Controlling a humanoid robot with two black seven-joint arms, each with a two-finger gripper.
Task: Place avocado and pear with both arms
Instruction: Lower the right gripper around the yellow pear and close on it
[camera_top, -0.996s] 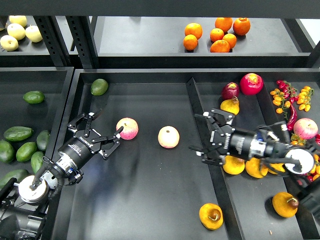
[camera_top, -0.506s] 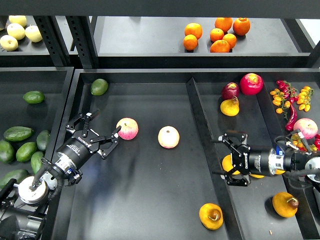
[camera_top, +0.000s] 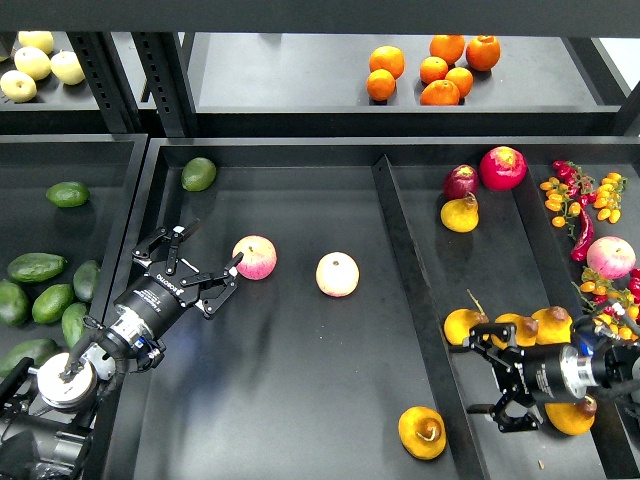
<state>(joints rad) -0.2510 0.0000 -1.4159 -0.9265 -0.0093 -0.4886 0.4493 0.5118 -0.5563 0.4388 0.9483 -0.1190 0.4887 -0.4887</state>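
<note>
The lime-green avocado (camera_top: 199, 173) lies in the far left corner of the middle tray (camera_top: 300, 400). The golden pear (camera_top: 422, 432) with a brown dimple lies at the front right of the same tray. My left gripper (camera_top: 207, 263) is open and empty; one fingertip is close to a pink-yellow apple (camera_top: 255, 257), well short of the avocado. My right gripper (camera_top: 466, 376) is open and empty. It hovers low over the right tray, just right of the divider (camera_top: 400, 260) and a little above and right of the pear.
A second apple (camera_top: 338, 274) lies mid-tray. Several more yellow pears (camera_top: 515, 330) lie in the right tray, with red fruit (camera_top: 503, 167) and small tomatoes (camera_top: 580, 195). Darker avocados (camera_top: 36, 267) fill the left tray. Oranges (camera_top: 440, 70) sit on the back shelf.
My right gripper has pulled back toward the front right, from beside the divider at mid-tray to low over the right tray's front. My left arm has not moved.
</note>
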